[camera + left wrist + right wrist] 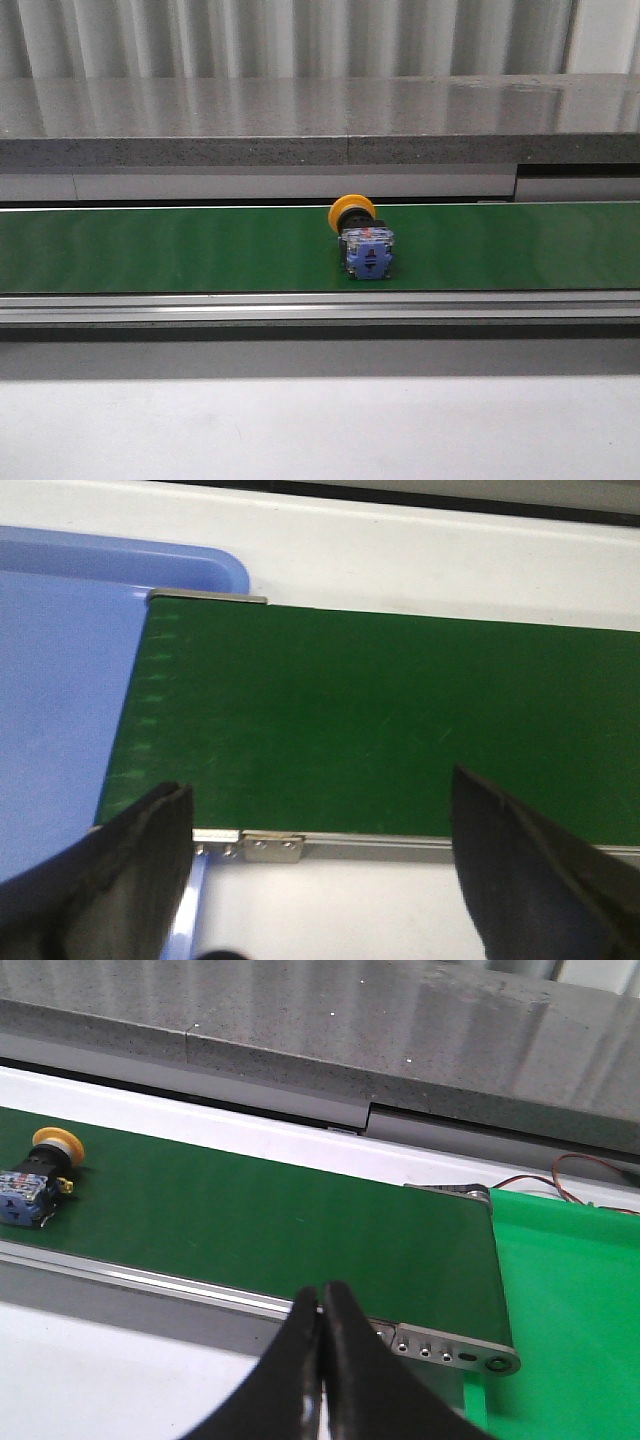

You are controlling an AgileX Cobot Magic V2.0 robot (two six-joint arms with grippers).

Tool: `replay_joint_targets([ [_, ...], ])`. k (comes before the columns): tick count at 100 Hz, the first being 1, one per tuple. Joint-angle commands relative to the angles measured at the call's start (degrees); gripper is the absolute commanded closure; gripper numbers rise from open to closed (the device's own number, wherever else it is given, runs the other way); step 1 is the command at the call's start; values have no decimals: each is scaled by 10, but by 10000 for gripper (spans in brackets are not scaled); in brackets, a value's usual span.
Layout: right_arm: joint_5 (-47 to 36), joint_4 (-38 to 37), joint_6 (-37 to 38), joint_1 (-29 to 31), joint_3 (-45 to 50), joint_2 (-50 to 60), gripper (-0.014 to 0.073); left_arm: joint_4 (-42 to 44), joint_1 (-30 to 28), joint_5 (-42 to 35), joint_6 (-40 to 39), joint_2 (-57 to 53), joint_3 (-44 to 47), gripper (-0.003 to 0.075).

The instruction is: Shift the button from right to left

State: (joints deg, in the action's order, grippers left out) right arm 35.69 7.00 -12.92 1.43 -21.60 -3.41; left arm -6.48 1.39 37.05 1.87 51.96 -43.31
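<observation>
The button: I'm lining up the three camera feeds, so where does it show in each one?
Front view: the button lies on its side near the middle of the green belt, yellow cap toward the far edge, blue block toward the camera.
Left wrist view: not in it; only bare belt and a blue tray.
Right wrist view: the button sits at the picture's far left edge, on the belt.
Shared landmark: the green belt, seen in all three.

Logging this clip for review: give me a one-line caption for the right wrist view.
Closed right end effector at the green belt's near rail; the button lies far along it.
</observation>
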Motion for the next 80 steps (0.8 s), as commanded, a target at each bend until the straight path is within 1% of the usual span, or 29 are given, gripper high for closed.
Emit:
replay_joint_targets([
  [1,-46,4,-4,-1,-13,-8,660,-13,35,-30,-7,34,-48,199],
  [9,-46,4,-4,-1,-13,-8,660,-13,63,-29,-13,71,-73,202],
  [18,-46,4,-4,-1,-13,-8,660,-6,96,-23,-37,113,-105,203],
  [35,-46,4,-4,-1,-13,-8,660,32,158,15,-84,195,-176,204],
  [52,-46,4,-4,-1,-13,-8,660,65,214,101,-114,284,-272,205],
  [61,-46,4,-4,-1,-13,-8,660,65,236,146,-125,327,-326,205],
  [71,-46,4,-4,-1,-13,-8,660,73,258,178,-153,369,-378,205],
  [80,-46,4,-4,-1,-13,-8,660,77,276,201,-162,402,-415,205],
])
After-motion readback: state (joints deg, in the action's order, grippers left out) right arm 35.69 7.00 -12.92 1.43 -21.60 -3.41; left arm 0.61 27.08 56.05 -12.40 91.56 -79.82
